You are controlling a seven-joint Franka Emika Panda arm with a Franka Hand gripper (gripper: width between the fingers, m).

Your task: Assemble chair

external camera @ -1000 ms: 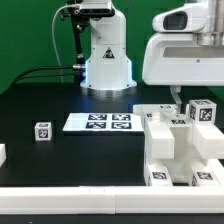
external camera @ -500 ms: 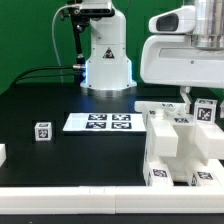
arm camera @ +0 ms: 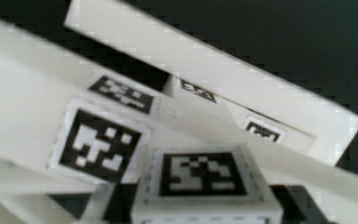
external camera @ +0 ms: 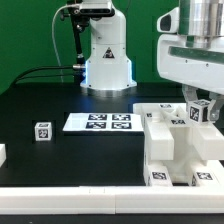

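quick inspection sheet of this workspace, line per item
surface: black table, bare in the middle
job's things: white chair assembly at the exterior view's right, tags facing several ways
clutter: marker board lying flat; small tagged cube alone to its left in the exterior view
grippers: pincer low at a tagged part on the assembly; open or shut on it not clear
cables: dark cable along the table's far edge
surroundings: green backdrop, white robot base
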